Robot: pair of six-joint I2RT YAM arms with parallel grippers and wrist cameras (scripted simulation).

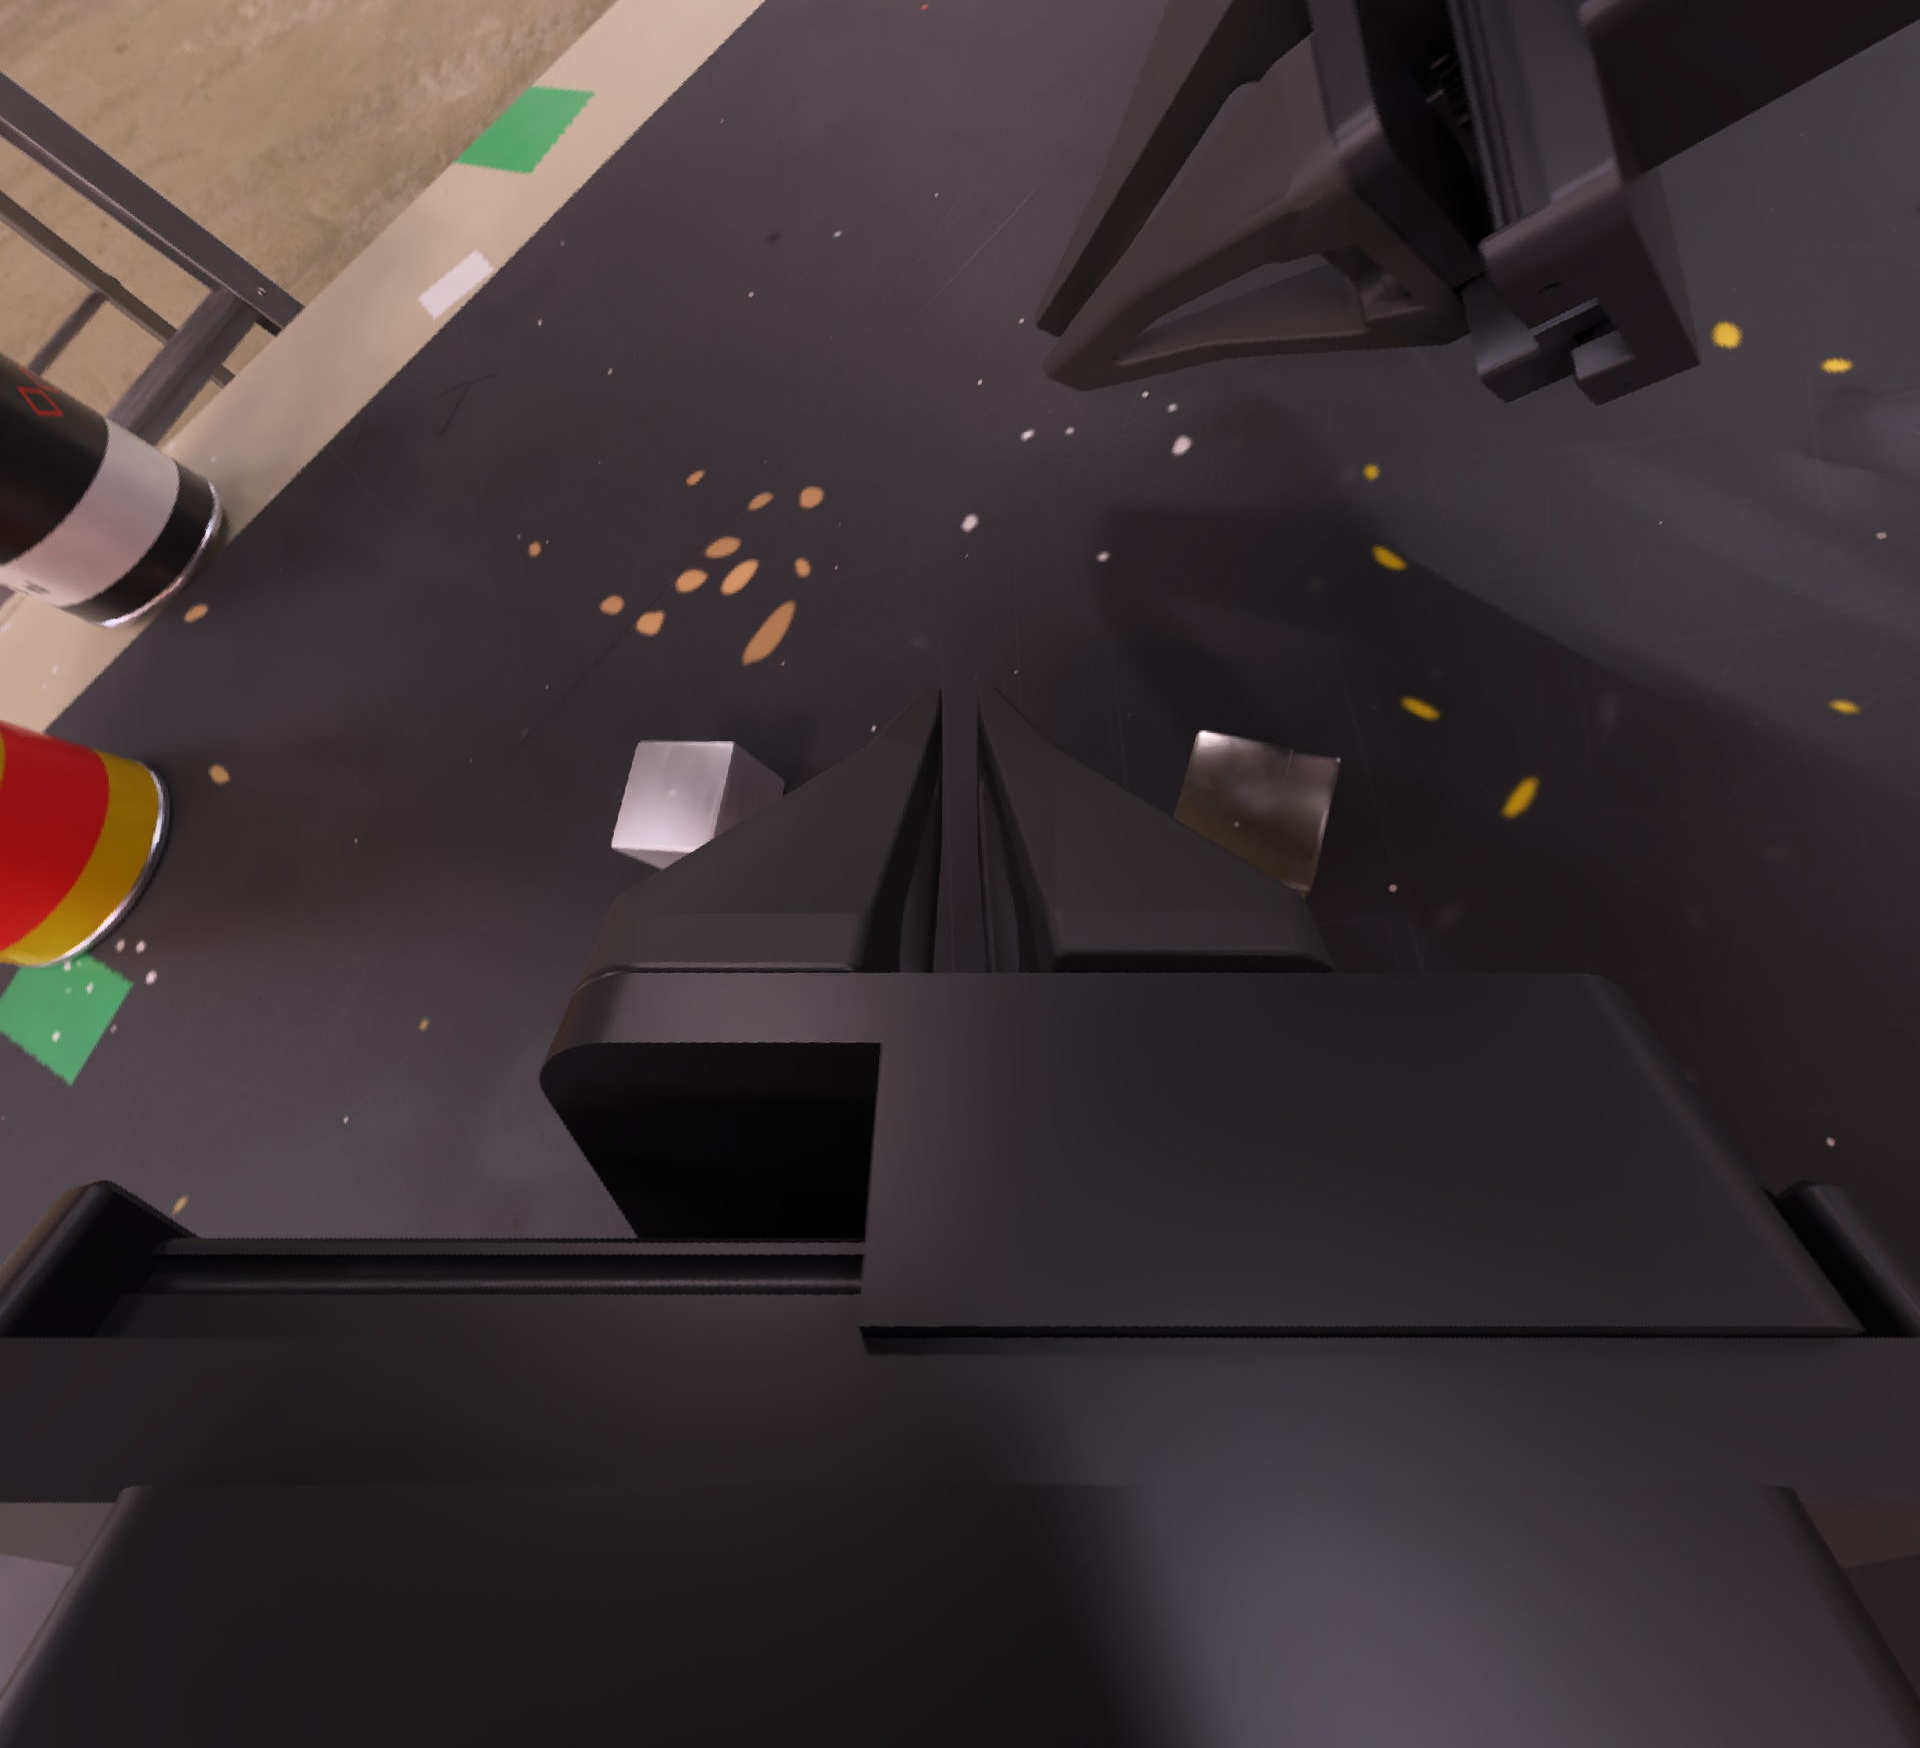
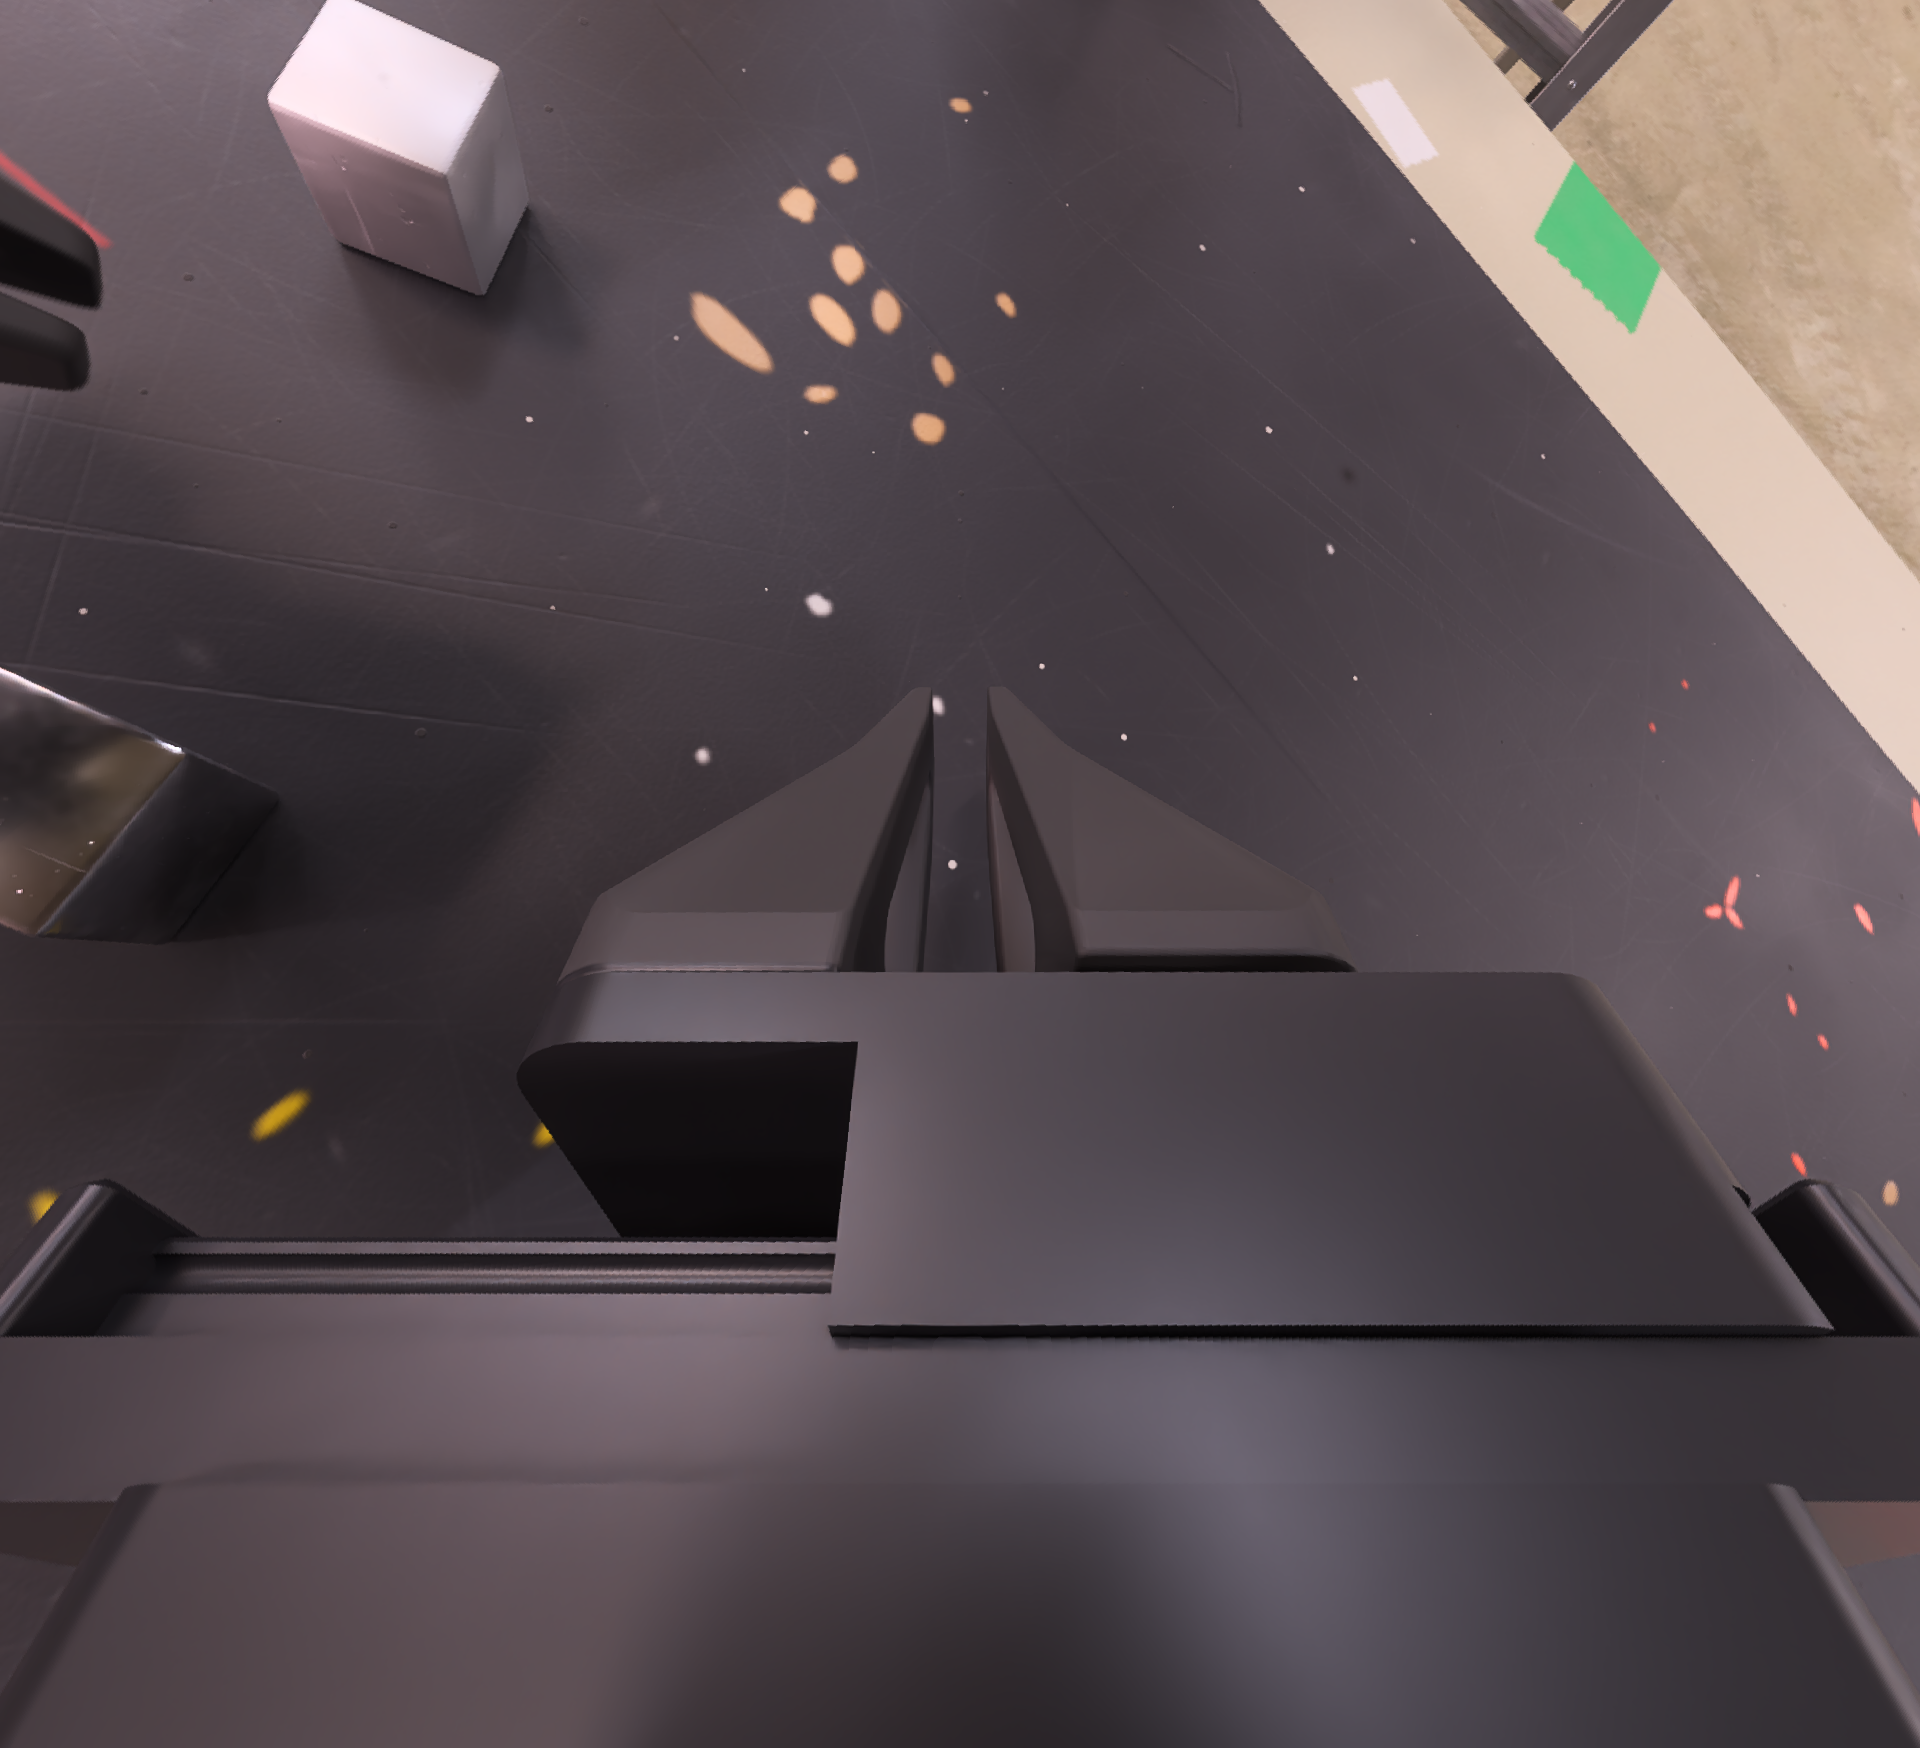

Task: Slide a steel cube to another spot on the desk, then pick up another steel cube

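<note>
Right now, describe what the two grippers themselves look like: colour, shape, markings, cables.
Both are matte black. The left gripper and right gripper each have two wedge-shaped fingers tapering to thin tips, mounted on a broad flat carriage with a grooved rail across it. Seen from outside in the left wrist view, the right gripper's fingers are open triangular frames. No cables, stickers or coloured markings are visible.

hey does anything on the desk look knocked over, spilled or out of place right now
Nothing stands out. Both steel cubes, the pale one and the darker one, sit flat on the desk. The two cans at the edge stand upright. The coloured specks look like dried paint, not a spill.
</note>
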